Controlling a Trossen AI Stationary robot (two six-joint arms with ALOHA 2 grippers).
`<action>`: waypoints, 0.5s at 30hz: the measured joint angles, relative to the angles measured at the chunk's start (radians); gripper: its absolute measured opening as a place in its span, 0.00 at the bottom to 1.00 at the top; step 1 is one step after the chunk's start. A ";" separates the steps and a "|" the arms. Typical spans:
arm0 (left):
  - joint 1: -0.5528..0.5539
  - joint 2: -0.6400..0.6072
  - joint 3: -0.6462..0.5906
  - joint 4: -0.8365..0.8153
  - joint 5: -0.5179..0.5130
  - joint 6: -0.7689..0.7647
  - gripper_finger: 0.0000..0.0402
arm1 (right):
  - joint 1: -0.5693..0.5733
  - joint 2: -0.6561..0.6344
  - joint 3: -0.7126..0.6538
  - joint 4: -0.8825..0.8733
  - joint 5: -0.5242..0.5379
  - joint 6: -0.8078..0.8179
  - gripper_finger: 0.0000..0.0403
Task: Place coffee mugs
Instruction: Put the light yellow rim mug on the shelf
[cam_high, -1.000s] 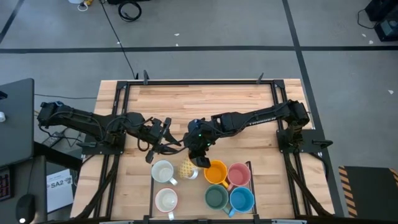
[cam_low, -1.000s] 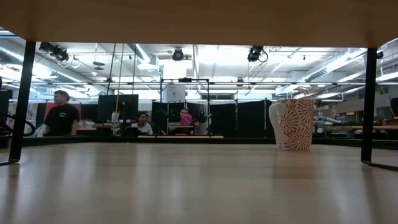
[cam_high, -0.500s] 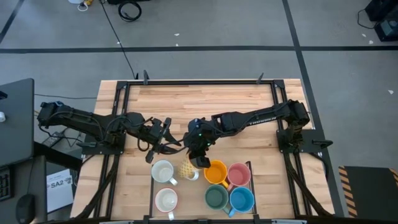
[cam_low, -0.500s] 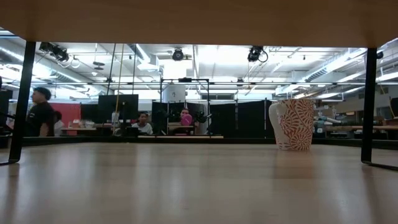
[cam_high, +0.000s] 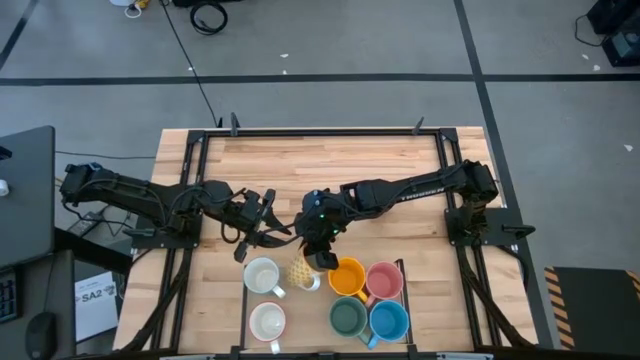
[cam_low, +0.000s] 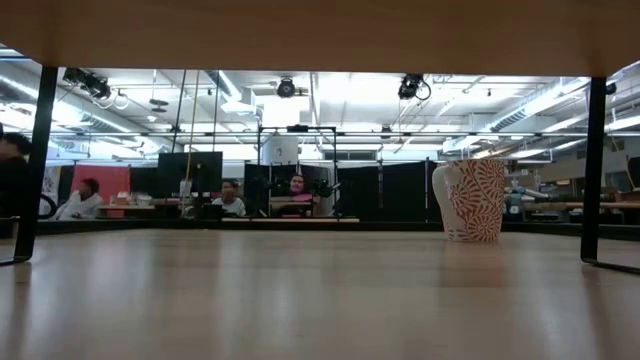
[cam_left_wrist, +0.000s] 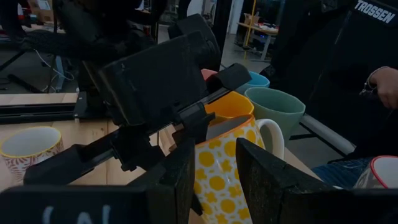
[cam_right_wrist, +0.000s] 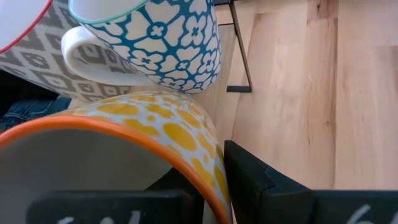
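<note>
In the high view's lower centre, the right hand (cam_high: 322, 252) sits over the yellow-dotted mug (cam_high: 302, 270), one finger inside the rim and one outside. Since a second ago nothing has shifted in the overhead frames, but the pinch looks to be loosening; I judge the mug is being let go on the raised shelf, though whether the fingers have cleared the wall I cannot tell.

The left hand (cam_high: 262, 232) waits just left of it, fingers partly spread, holding nothing.

Crowding the spot: two white mugs (cam_high: 262, 276) at lower left, and the orange mug (cam_high: 347, 278), pink mug (cam_high: 384, 280), green mug (cam_high: 348, 317) and blue mug (cam_high: 389, 320) at lower right, so retreat should be upward.
</note>
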 joint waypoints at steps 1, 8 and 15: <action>0.000 0.000 0.000 0.000 0.000 0.000 0.31 | -0.001 0.000 0.000 0.000 -0.007 0.000 0.15; 0.000 0.000 0.000 0.000 0.000 0.000 0.31 | 0.000 0.000 0.000 0.000 -0.017 0.003 0.16; 0.000 0.000 0.000 0.000 0.000 0.000 0.31 | 0.000 0.000 0.000 0.000 -0.017 0.003 0.16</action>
